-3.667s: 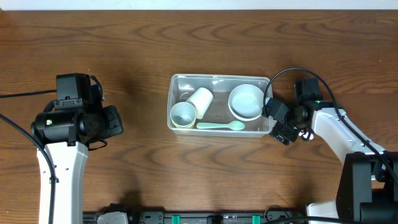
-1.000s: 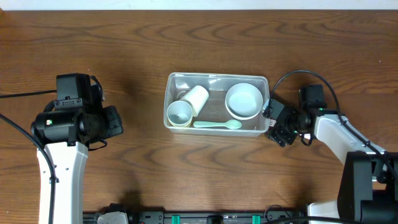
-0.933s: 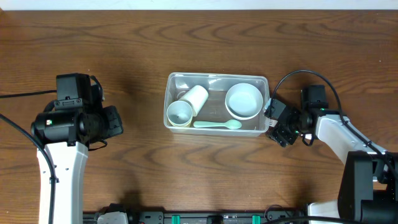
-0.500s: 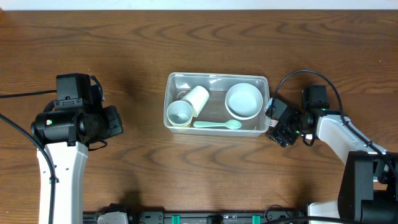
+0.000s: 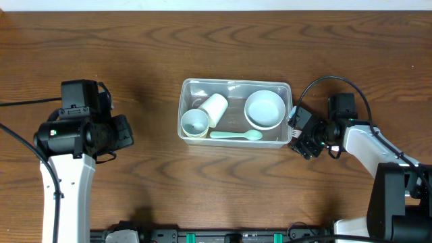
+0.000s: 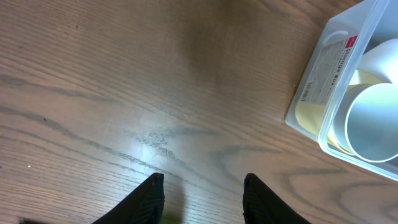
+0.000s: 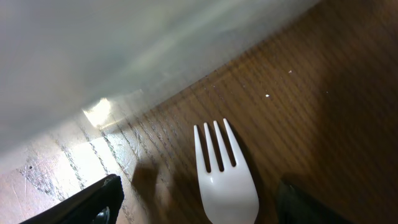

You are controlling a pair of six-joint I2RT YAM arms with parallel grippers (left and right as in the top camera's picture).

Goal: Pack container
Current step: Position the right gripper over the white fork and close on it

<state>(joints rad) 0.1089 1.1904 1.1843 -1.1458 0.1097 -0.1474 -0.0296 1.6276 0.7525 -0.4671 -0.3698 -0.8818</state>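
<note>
The clear rectangular container [image 5: 235,84] sits mid-table. It holds a white bowl [image 5: 264,109], a white cup [image 5: 214,108] on its side, a pale round cup [image 5: 196,123] and a light green spoon [image 5: 236,135]. My right gripper [image 5: 302,139] is low at the container's right end. Its jaws [image 7: 202,205] are open on either side of a white plastic fork [image 7: 225,183] lying on the table, tines toward the container wall [image 7: 124,50]. My left gripper [image 5: 125,131] is open and empty [image 6: 202,180], well left of the container [image 6: 336,62].
Brown wooden table [image 5: 216,189] all round. A black cable [image 5: 324,84] loops above the right arm. The table's far edge [image 5: 216,8] runs along the top of the overhead view.
Since the earliest frame the container has slid slightly left and the right gripper has settled at its right end. Over the last second nothing visibly changes.
</note>
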